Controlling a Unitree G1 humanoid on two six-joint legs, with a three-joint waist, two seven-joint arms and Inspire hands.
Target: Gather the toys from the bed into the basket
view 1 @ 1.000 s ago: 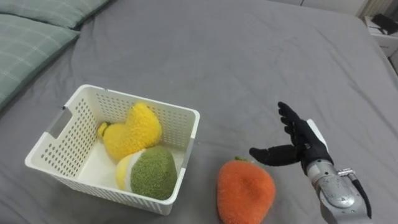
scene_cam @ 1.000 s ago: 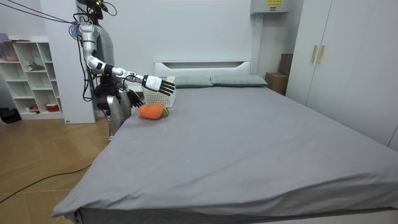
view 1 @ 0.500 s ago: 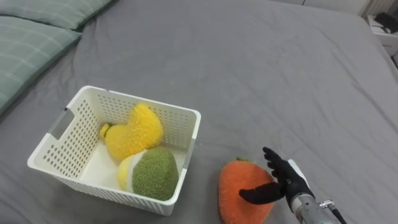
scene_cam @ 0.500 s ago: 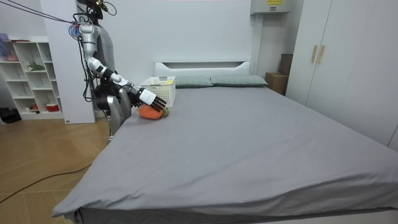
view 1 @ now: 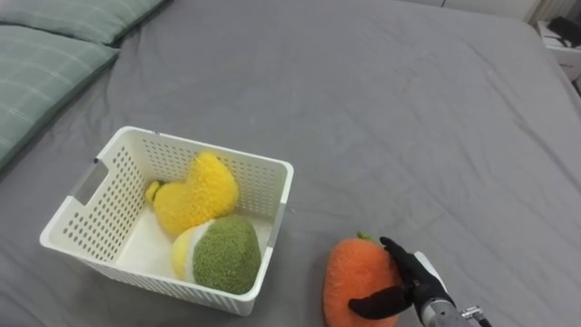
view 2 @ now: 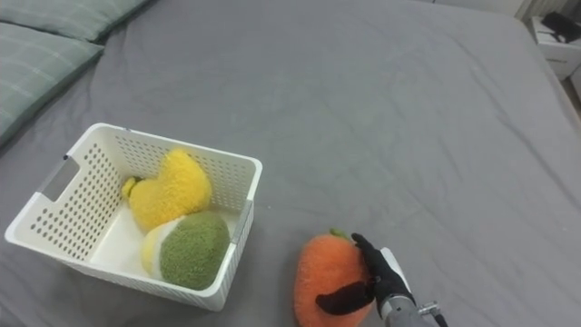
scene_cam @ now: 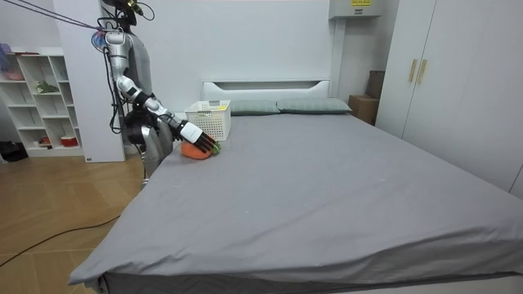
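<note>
Since the near edge is where the action is, starting there: down at 5 o'clock in the head view the right hand (view 1: 415, 283) is on the orange plush toy (view 1: 352, 277); its dark fingers (view 1: 397, 257) lie fairly straight and spread along the toy's 3 o'clock side while the thumb reaches across the lower front, so it's cupping the toy, not clamped on it; the toy sits on the grey bed (view 1: 390, 118) with a little green tuft at its 12 o'clock end.

Off at the toy's 9 o'clock, just beside it but not touching, is the white perforated basket (view 1: 221, 155); inside, a green and pale yellow plush (view 1: 223, 254) sits against the near wall, and a yellow plush (view 1: 194, 193) lies right behind it at 12 o'clock, the two touching.

Further out at 10 o'clock are the green checked pillows (view 1: 41, 54).

From the room view the robot stands at the side of the bed up by the headboard (scene_cam: 265, 85), arm stretched down to the toy; white shelves (scene_cam: 37, 98) stand behind it.
</note>
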